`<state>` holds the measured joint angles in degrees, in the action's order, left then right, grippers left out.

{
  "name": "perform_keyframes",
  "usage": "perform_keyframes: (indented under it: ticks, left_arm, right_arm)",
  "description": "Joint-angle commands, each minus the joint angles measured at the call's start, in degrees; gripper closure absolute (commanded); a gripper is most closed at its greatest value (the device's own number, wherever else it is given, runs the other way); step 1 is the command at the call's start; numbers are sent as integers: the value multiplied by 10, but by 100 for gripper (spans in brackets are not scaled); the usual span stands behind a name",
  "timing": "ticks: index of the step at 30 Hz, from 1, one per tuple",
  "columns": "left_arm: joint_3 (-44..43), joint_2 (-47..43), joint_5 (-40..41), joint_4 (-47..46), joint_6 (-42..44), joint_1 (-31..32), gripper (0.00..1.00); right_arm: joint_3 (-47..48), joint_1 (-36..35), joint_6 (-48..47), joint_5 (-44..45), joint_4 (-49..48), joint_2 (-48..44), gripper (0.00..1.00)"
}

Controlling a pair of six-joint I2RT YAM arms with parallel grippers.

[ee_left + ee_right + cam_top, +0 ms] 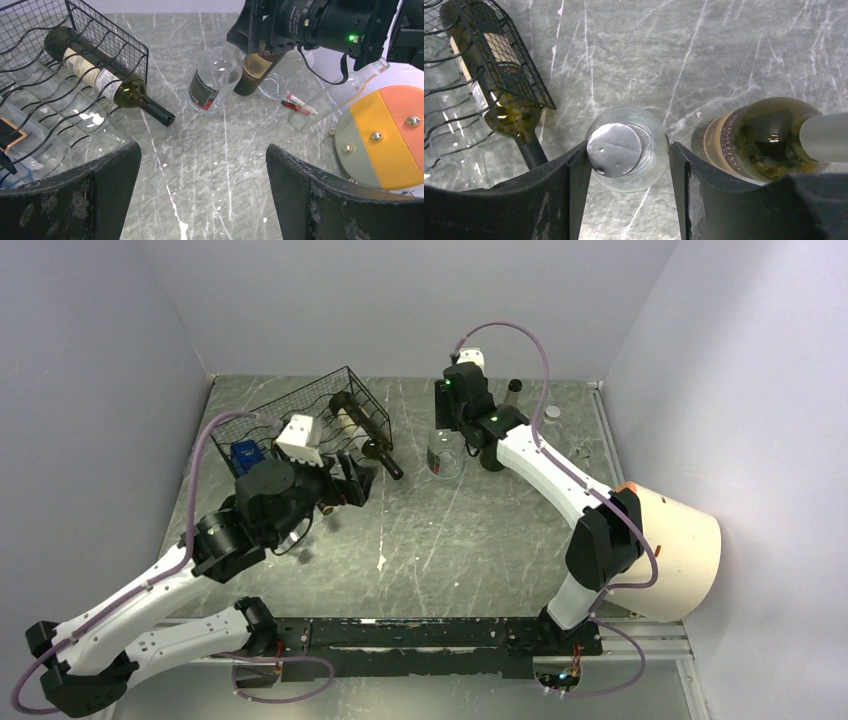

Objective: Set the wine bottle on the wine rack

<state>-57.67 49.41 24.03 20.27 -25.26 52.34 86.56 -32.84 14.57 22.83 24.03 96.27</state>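
The right gripper [628, 155] hangs over the far middle of the surface [450, 540]. Its jaws are partly apart and set on either side of an upright clear wine bottle [616, 150] with a silver cap. One finger looks to be against the edge of the cap, while a gap shows between the cap and the other finger. Whether the glass is actually pinched cannot be told. Just beside the clear wine bottle stands a dark upright bottle [759, 145] with a tan label, close against the outer side of one finger.

The wine rack [330, 390] sits at the far left of the surface, apart from the clear wine bottle. A dark green bottle [102, 80] with a pale label lies on a wavy tier of the rack, and its neck pokes out past the mesh side toward the middle of the surface. The left gripper [202, 170] hovers just beside the rack's near end, its jaws spread wide with nothing between them.
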Motion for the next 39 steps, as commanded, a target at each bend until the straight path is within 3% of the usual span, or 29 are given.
perform_keyframes:
  ticks: [1, 15, 22, 30, 35, 39]
  left_arm:
    - [38, -42, 0, -41, 26, 2, 2]
    - [3, 5, -21, -15, 61, 1, 2]
    - [-4, 35, -32, -15, 48, 2, 2]
    - [-10, 67, -61, -15, 55, 2, 2]
    - [-18, 101, -75, -24, 48, 1, 2]
    - [-28, 137, -95, -51, 48, -2, 2]
  right_arm:
    - [7, 7, -20, -19, -15, -1, 41]
    - [1, 21, -37, -99, -26, 21, 54]
    - [-5, 24, -44, -125, -17, 25, 55]
    - [-76, 24, -48, -130, -43, -27, 91]
    - [-200, 21, -36, -143, -86, -104, 100]
    - [-308, 19, -1, -152, -99, -174, 100]
